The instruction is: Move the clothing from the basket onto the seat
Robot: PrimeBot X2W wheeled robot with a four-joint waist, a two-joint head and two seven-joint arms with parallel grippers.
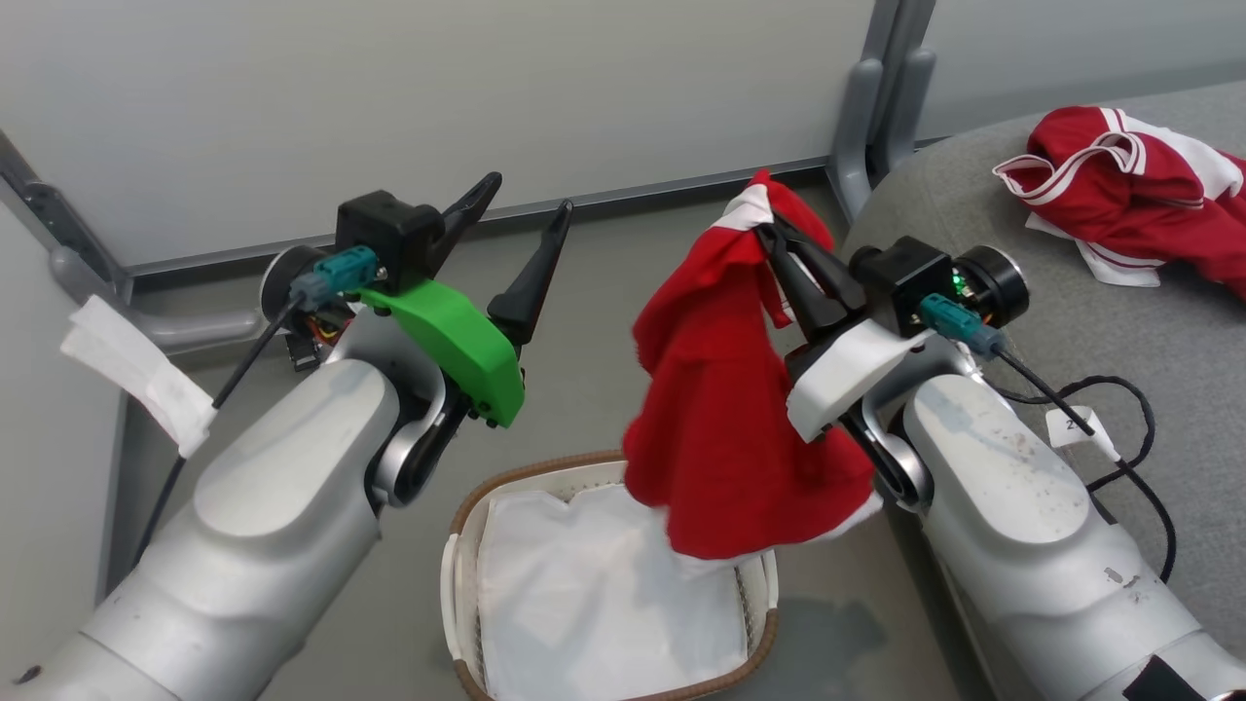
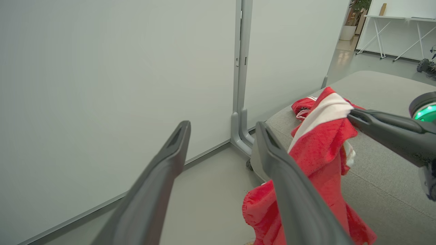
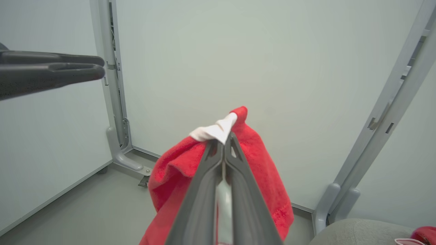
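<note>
Two red garments: hanging garment [image 1: 720, 428] clamped in right gripper [image 1: 771, 232] above basket [image 1: 465, 511]; other garment [image 1: 1129, 185] on seat [image 1: 1071, 321]. One basket, white liner [image 1: 584, 594] inside. Left gripper [image 1: 528, 195] splayed, empty.

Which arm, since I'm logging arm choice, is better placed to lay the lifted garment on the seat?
Right. The right end effector is shut on the garment beside the seat; the left end effector is open.

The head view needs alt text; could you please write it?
The right hand holds a bright red fabric garment with white trim above the oval white plastic basket. The left hand is open; another red garment lies on the grey fabric sofa.
</note>
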